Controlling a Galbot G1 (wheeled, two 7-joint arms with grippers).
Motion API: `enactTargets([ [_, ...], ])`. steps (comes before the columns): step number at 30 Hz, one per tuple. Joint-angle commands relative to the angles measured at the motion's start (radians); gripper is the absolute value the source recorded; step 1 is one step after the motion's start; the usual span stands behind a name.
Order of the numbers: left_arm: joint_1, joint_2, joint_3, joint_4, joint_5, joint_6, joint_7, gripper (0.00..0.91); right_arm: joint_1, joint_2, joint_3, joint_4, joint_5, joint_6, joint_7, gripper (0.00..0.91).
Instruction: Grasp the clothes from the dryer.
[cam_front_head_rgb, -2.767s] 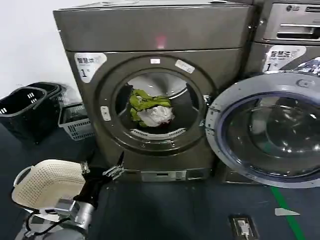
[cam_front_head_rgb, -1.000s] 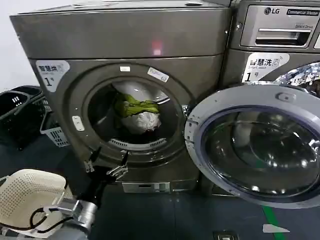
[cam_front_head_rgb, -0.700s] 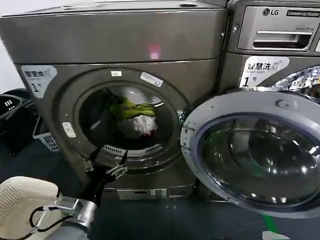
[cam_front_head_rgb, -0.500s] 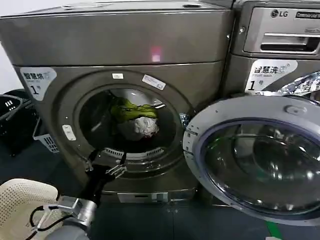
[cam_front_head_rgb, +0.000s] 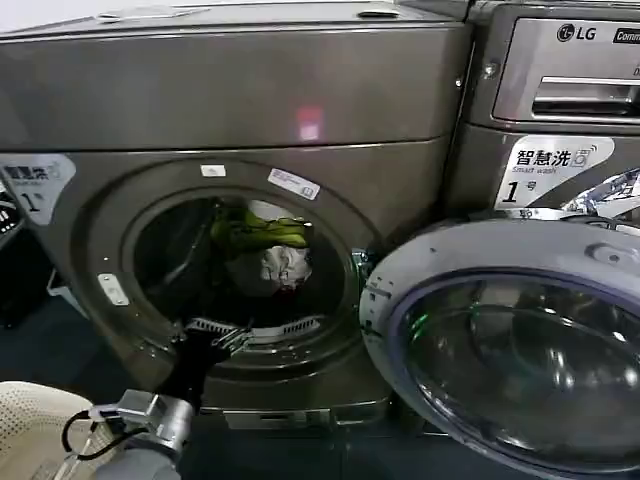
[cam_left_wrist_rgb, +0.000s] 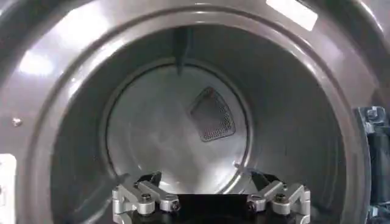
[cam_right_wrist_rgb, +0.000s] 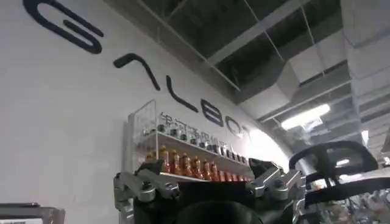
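Around our left pincer (cam_front_head_rgb: 212, 338) stands the dryer (cam_front_head_rgb: 240, 100), its round porthole rim just ahead. Deeper inside, above and beyond the spread, empty pincer, the clothes (cam_front_head_rgb: 262, 250) sit bundled in the drum. We risk clipping the rim on entry, or snagging only one piece. Our right pincer (cam_right_wrist_rgb: 210, 185) is spread, parked elsewhere.

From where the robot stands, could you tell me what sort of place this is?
Probably a self-service laundry or a mock-up of one: a numbered front-loading dryer with its door open, an LG commercial washer beside it, and clothes in the drum.
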Motion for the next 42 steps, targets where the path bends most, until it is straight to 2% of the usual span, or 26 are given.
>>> enactTargets([
  [1, 0.002, 0.002, -0.002, -0.005, -0.002, -0.001, -0.002, 0.907, -0.001, -0.001, 0.000, 0.003, -0.001, -0.002, 0.001, 0.907],
  [17, 0.003, 0.000, 0.001, -0.006, 0.001, -0.003, -0.002, 0.907, -0.009, -0.001, 0.008, 0.006, 0.001, -0.001, -0.003, 0.907],
  [22, -0.010, -0.002, 0.002, 0.010, -0.001, -0.008, -0.001, 0.907, -0.013, 0.007, 0.022, 0.018, -0.001, -0.015, -0.020, 0.907],
  [26, -0.049, -0.007, 0.003, 0.055, -0.006, -0.009, -0.001, 0.907, -0.022, 0.019, 0.028, 0.028, -0.040, -0.029, -0.012, 0.907],
  [31, -0.179, -0.046, 0.025, 0.150, 0.001, -0.004, -0.010, 0.907, -0.044, 0.025, 0.056, 0.043, -0.049, -0.034, -0.007, 0.907],
  [36, -0.396, -0.046, 0.037, 0.373, -0.003, -0.008, -0.019, 0.907, -0.077, 0.020, 0.104, 0.033, -0.054, -0.031, -0.009, 0.907],
  [42, -0.601, -0.036, 0.068, 0.624, 0.025, -0.044, -0.030, 0.907, -0.083, 0.041, 0.111, 0.043, -0.051, -0.026, -0.012, 0.907],
])
